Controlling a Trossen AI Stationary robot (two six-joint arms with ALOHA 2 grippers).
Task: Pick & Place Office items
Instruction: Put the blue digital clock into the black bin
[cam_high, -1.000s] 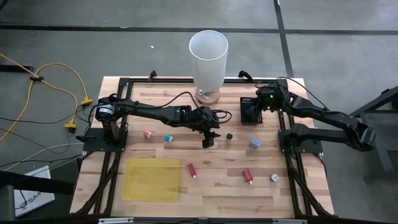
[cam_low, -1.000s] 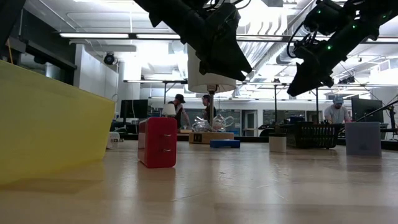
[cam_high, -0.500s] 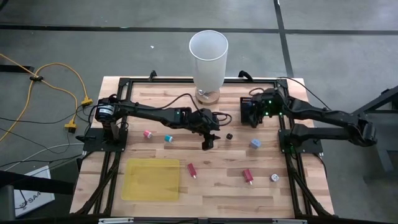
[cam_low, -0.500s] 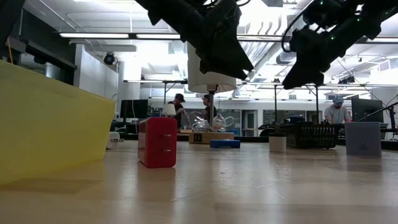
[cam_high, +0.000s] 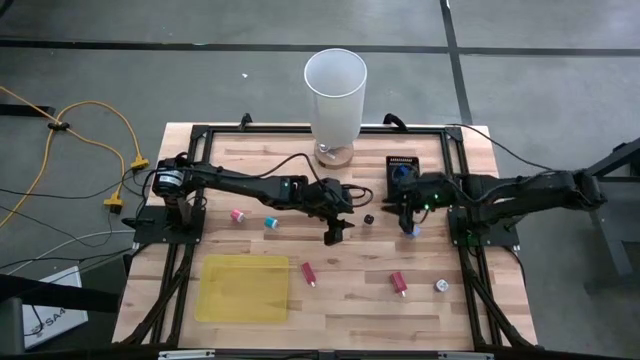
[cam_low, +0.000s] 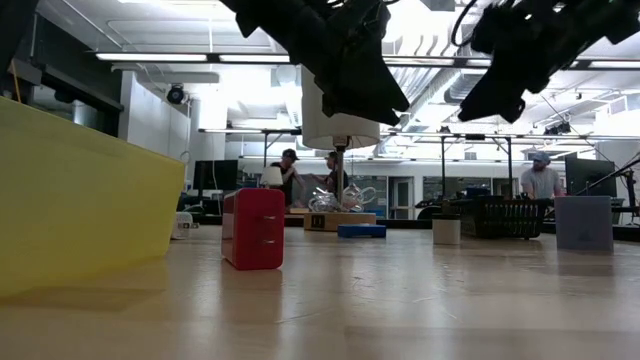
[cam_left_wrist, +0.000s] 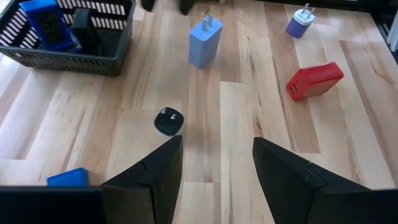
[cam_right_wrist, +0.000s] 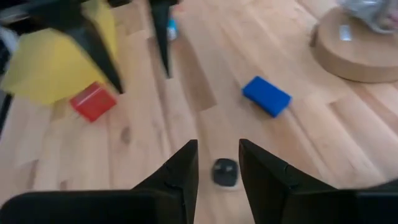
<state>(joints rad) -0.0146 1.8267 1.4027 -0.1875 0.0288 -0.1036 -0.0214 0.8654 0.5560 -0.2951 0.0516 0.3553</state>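
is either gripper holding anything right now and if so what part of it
Nothing is held. The left gripper hangs open above bare wood, near the small black piece. The right gripper is open too, with that same black piece in the gap ahead of its fingers, not gripped.

Small office items (cam_high: 402, 284) lie scattered on the wood — red, pink, teal, blue, black.

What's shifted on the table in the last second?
The right gripper swung away from the black basket toward the table's middle and now hangs open over the small black piece. The left gripper stayed open near the centre. None of the office items moved, and nothing was grasped.
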